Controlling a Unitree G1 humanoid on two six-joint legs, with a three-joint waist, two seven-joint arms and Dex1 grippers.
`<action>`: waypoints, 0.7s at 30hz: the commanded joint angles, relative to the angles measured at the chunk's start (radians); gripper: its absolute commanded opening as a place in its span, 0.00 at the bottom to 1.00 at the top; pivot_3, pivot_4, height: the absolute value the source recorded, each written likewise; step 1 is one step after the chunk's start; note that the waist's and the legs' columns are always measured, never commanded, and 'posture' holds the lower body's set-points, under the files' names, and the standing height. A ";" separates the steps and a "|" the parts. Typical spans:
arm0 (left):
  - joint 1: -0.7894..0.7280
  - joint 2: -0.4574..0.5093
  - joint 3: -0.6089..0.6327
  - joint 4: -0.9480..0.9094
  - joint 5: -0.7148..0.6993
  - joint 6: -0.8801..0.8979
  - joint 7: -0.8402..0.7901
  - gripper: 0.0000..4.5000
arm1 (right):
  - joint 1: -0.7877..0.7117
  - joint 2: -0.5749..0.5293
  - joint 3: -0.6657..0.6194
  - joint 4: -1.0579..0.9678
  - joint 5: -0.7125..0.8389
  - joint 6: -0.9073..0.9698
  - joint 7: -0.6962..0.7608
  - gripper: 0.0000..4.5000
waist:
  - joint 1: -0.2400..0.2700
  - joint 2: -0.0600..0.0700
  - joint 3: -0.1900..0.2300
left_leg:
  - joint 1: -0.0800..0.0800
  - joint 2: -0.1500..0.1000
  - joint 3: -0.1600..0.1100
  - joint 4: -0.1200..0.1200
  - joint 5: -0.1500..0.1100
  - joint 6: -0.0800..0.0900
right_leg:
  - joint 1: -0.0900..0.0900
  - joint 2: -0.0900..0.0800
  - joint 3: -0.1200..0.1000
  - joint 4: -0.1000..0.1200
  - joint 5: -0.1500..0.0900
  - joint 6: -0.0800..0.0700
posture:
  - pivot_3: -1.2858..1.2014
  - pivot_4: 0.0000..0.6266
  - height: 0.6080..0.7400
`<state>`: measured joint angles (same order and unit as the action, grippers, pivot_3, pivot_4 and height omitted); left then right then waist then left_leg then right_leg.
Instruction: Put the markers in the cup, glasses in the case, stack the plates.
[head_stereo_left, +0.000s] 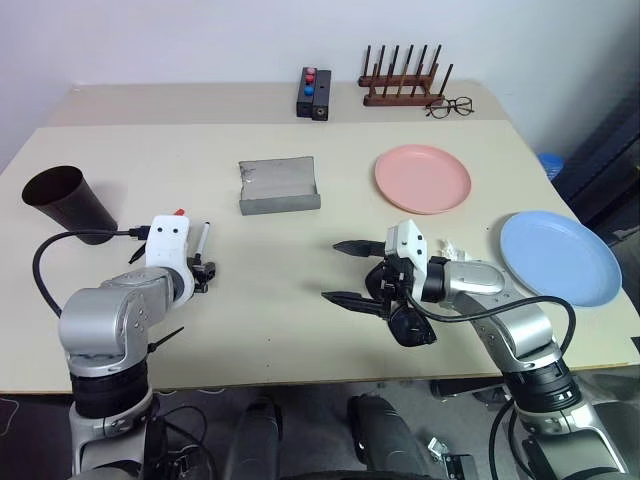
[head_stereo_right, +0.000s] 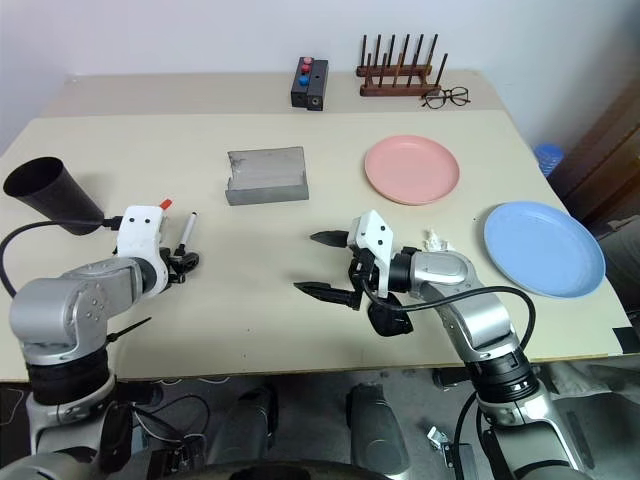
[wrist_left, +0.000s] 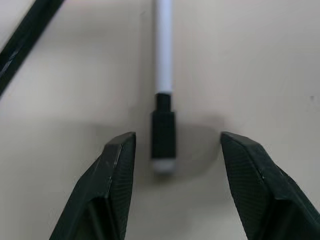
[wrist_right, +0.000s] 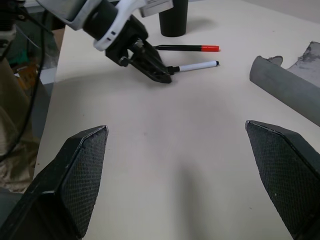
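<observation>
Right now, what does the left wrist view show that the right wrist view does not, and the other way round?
The left wrist view alone gives the close look: the white marker's black cap lying on the table between the left gripper's open fingers, touching neither. The right wrist view alone takes in the other marker's red cap, the cup, the grey case and the right gripper's wide-open fingers over bare table. Both show the white marker, the left gripper and the tabletop.

Left claw (wrist_left: 172, 185) angled downward with fingers parted, right claw (head_stereo_left: 340, 272) spread wide (pointing toward the left)
</observation>
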<state>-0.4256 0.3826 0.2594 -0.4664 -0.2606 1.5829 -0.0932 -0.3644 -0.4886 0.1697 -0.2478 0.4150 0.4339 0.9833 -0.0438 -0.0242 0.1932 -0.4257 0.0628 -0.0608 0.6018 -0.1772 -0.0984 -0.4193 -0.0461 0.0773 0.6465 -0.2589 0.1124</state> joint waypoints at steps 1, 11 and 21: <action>-0.054 -0.021 0.031 0.038 0.021 -0.035 0.008 0.63 | -0.019 0.008 -0.003 -0.011 0.007 -0.009 -0.004 1.00 | 0.000 0.000 0.000 | 0.000 0.000 0.000 0.000 0.000 0.000 | 0.000 0.000 0.000 0.000 0.000 0.000 | 0.52 0.24 1.00; -0.126 -0.065 0.050 0.192 0.054 -0.108 0.035 0.52 | -0.002 0.009 -0.001 -0.024 0.005 -0.012 -0.025 1.00 | -0.001 0.000 0.000 | 0.001 0.000 0.000 -0.002 0.000 0.000 | 0.000 0.001 0.000 0.001 0.000 0.000 | 0.52 0.24 1.00; -0.083 -0.025 -0.004 0.117 0.085 -0.364 0.002 0.01 | -0.029 0.016 0.001 -0.008 0.004 -0.019 -0.034 1.00 | 0.000 0.000 0.000 | 0.001 0.000 0.000 -0.002 0.000 0.000 | 0.000 0.000 0.000 0.000 0.000 0.000 | 0.52 0.24 1.00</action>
<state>-0.5056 0.3282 0.2767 -0.2909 -0.1995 1.3540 -0.0742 -0.3691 -0.4816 0.1806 -0.2399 0.4137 0.4324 0.9487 -0.0433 -0.0244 0.1932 -0.4251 0.0630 -0.0609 0.5996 -0.1770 -0.0984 -0.4198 -0.0458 0.0773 0.6467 -0.2588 0.1129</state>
